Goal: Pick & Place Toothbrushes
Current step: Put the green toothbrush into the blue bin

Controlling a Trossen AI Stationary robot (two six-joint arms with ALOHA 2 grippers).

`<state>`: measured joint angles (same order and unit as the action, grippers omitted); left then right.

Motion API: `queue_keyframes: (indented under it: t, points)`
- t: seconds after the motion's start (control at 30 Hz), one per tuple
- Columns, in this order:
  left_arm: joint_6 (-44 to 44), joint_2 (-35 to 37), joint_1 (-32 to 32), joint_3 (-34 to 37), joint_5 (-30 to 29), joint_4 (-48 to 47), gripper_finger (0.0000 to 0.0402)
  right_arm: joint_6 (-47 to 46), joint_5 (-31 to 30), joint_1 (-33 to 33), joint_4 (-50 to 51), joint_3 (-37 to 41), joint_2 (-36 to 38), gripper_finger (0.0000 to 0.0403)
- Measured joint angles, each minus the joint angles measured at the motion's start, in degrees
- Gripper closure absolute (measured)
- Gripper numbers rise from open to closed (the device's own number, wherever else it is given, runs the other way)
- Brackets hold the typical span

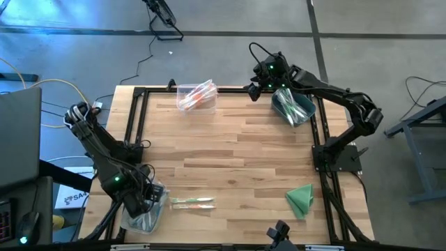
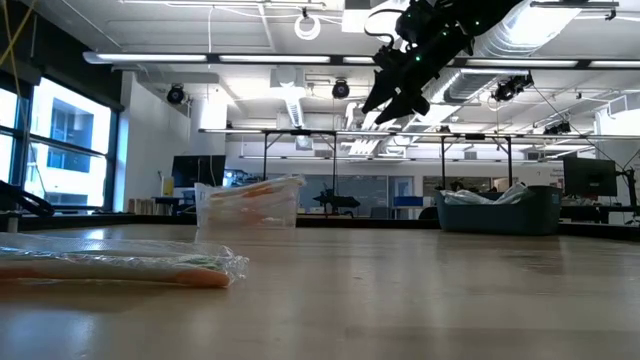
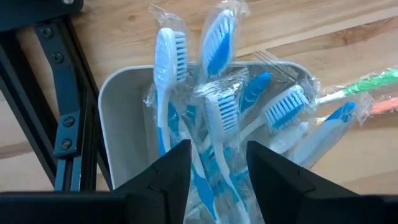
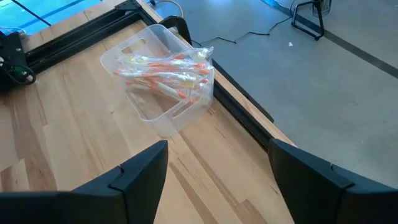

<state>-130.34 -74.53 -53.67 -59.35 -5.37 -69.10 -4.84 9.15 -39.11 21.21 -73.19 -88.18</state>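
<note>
Left gripper [image 3: 217, 177] hangs over the near bin [image 3: 124, 112] of blue toothbrushes [image 3: 221, 118], fingers parted, likely dropping one off, while right gripper [image 4: 217, 177] waits spread above the far edge.

A bin [image 1: 143, 217] holding wrapped toothbrushes [image 3: 217, 118] is sitting at the bench's [image 1: 230, 153] near-left corner, with two loose toothbrushes [image 1: 191, 203] lying just right of it. Two more bins [image 1: 196, 95] [image 1: 294, 107] are sitting along the far edge. A cloth [image 1: 301, 199] is lying near-right.
</note>
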Motion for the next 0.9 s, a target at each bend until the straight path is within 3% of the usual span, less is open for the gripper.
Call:
queue_keyframes:
  t: [0.57, 0.77, 0.9]
  points:
    - [5.97, 12.44, 0.04, 0.0, -1.68, 2.16, 0.0249, 0.72, -0.01, 0.0, 0.0, 0.0, 0.0, 0.0133]
    - [7.63, 15.53, 0.07, 0.0, -12.63, 1.93, 0.0249, 3.58, 4.59, 0.0, 0.0, 0.0, 0.0, 0.0133]
    - [10.84, 15.99, 0.09, 0.0, -20.53, 1.83, 0.0249, 3.58, 4.57, 0.27, 0.2, 0.0, 0.0, 0.0133]
